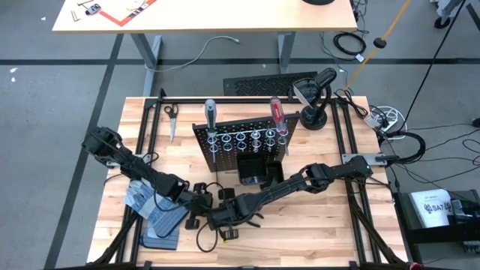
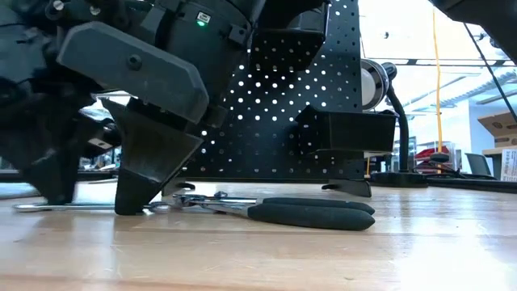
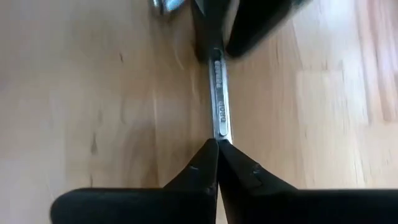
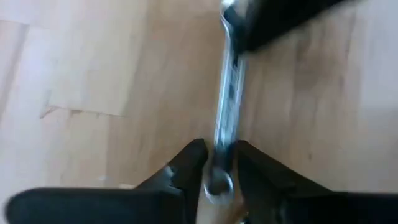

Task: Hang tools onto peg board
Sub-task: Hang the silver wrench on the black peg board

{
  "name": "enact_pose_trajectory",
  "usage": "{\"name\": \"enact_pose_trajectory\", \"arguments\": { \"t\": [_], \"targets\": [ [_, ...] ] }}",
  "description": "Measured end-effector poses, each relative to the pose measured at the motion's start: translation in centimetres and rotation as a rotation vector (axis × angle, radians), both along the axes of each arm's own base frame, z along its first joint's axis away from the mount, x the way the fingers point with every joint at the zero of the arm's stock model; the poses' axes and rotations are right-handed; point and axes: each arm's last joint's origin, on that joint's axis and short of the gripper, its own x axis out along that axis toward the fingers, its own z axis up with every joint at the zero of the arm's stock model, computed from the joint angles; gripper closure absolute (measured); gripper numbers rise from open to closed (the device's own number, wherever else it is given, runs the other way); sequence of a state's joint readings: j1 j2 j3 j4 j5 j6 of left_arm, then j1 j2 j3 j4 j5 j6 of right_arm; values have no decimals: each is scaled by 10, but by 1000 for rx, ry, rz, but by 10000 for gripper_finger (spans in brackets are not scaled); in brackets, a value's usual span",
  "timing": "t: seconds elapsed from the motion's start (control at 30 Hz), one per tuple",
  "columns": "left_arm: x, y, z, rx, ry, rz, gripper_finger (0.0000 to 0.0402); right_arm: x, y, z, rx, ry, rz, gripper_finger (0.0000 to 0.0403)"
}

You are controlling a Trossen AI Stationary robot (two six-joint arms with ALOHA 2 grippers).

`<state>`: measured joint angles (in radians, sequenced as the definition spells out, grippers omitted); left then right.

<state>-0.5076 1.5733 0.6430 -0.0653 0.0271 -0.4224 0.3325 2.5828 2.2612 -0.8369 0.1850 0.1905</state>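
Note:
A silver wrench point(image 3: 219, 118) lies flat on the wooden table in front of the peg board point(image 1: 240, 142). My left gripper point(image 3: 217, 146) is shut at one end of it. My right gripper point(image 4: 219, 152) stands at the other end, its fingers close on either side of the shaft point(image 4: 227, 106) just short of the ring end. In the high view the two grippers meet tip to tip, left gripper point(image 1: 201, 206) and right gripper point(image 1: 219, 217). A grey-handled screwdriver point(image 1: 211, 112) and a red-handled one point(image 1: 277, 112) stand in the board's rings. Black-handled pliers point(image 2: 307, 212) lie on the table beside the wrench. My left gripper has its shut fingertips point(image 3: 205, 158) on the wrench's end point(image 3: 220, 132), coming down at a slant and in line with the shaft. The tips hide the very end, so pinched or pressed I cannot tell. The wrench lies on the table. My right gripper straddles the shaft from above; whether its fingers point(image 4: 189, 158) touch it I cannot tell.
Blue-grey gloves point(image 1: 154, 214) lie at the near left under the left arm. Scissors point(image 1: 171, 120) lie at the far left. The board's black bin point(image 1: 255, 171) faces the grippers. A black stand point(image 1: 315, 105) rises at the far right.

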Motion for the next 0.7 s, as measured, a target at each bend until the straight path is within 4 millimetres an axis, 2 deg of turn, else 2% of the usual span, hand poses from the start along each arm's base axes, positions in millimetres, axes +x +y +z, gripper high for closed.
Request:
{"name": "enact_pose_trajectory", "arguments": {
  "t": [0.17, 0.53, 0.7],
  "targets": [
    [4, -2, 3, -21, -55, -9, 380, 2, 2, 0, 52, -2, 33, 391],
    [6, -4, 6, -37, -85, -12, 347, 2, 4, 0, 69, -7, 54, 402],
    [4, -6, 26, -81, -151, -40, 319, 1, 7, 0, 68, -13, 46, 403]
  ]
}}
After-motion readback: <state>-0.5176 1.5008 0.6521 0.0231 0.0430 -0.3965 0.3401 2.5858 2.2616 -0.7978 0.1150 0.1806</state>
